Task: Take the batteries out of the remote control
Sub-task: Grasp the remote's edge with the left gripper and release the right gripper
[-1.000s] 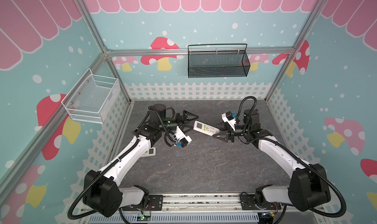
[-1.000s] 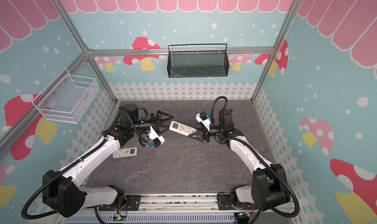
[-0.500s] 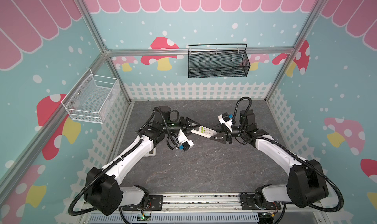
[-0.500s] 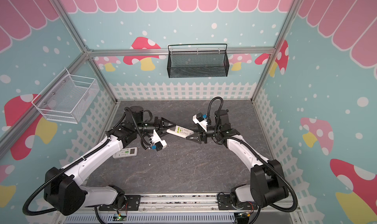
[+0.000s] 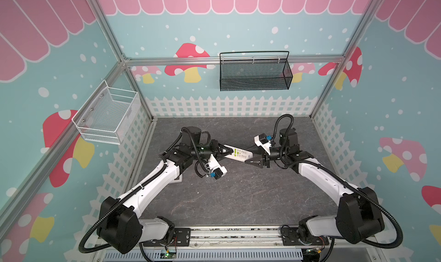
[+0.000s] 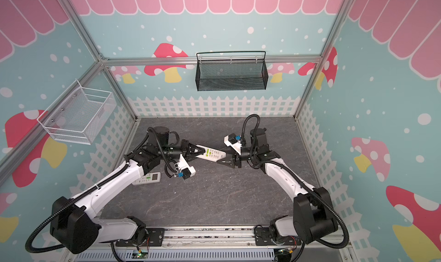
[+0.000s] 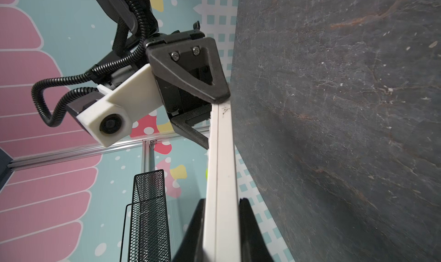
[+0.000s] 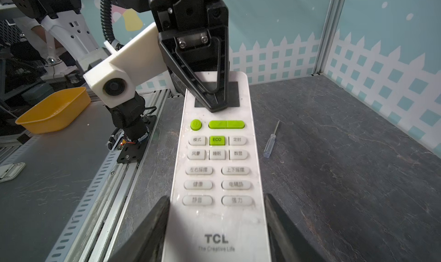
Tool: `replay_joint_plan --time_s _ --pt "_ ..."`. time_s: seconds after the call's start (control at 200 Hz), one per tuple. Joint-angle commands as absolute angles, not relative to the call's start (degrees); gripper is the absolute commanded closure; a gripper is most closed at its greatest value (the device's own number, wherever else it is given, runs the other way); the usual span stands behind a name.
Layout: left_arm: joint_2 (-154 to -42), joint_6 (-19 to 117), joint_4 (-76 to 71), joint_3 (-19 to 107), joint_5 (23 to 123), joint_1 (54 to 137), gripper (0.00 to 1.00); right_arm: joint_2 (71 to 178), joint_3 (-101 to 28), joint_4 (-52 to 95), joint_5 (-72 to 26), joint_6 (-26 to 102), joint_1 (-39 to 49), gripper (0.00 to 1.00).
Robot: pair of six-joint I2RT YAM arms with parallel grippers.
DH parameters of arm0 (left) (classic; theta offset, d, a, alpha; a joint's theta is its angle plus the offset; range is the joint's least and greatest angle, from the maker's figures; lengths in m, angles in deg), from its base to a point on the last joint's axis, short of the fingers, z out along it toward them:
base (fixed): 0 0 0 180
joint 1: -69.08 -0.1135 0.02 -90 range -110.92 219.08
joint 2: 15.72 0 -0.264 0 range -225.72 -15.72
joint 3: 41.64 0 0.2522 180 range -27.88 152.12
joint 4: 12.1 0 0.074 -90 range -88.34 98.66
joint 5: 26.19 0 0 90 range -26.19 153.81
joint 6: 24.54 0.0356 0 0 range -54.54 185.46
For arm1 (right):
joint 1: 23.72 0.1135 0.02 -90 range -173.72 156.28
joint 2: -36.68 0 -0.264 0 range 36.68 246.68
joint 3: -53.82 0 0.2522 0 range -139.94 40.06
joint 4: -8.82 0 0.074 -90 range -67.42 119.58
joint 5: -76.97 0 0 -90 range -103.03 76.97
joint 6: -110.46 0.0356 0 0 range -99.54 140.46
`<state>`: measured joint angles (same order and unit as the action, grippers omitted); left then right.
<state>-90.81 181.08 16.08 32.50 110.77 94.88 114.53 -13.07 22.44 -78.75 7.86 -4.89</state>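
Remote control [image 8: 218,177]: white hard-plastic slab, button face up, clear of the tabletop [image 8: 334,153], bridging the two claws.
Left claw [image 7: 222,227]: closed across the thickness at the screen end; one finger sits on the dark screen, its mate is underneath.
Right claw [image 8: 217,227]: fingers pressed on both long edges at the logo end, holding it.
Batteries: not in view, since the back faces down. Cannot tell which end has the recess.
Handling (judged): light and rigid, with a glossy shell likely to slip. Grip it by the edges or flat faces, keeping off the rubbery buttons.
Screwdriver [image 8: 270,141]: thin steel shaft and clear handle, lying on the slate-textured tabletop ahead of the right claw, beside the remote.
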Motion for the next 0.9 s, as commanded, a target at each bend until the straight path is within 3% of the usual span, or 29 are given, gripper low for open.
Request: replay_joint_plan --time_s 0.0,0.08,0.205,0.525,0.66,0.896 --pt "-88.69 182.14 20.86 34.92 106.81 95.70 1.00 110.33 -13.36 25.56 -75.18 4.82 -4.78 0.37" --pt "-87.74 181.69 26.24 36.62 103.24 95.80 1.00 106.78 -13.57 27.99 -69.63 2.69 -4.82 0.29" --pt "-86.41 172.43 33.00 39.10 96.76 96.51 1.00 100.03 -12.01 29.16 -61.52 -1.94 -4.82 0.26" --pt "-89.15 123.75 46.04 49.59 71.84 101.64 1.00 89.99 -0.22 13.47 -48.31 0.61 -4.80 0.28" --pt "-91.27 108.40 54.71 53.87 69.05 101.75 1.00 91.38 1.24 12.03 -47.72 2.44 -4.80 0.28" --pt "-93.47 94.87 57.92 55.92 73.88 101.69 1.00 93.76 4.46 7.18 -46.15 6.18 -4.82 0.28"
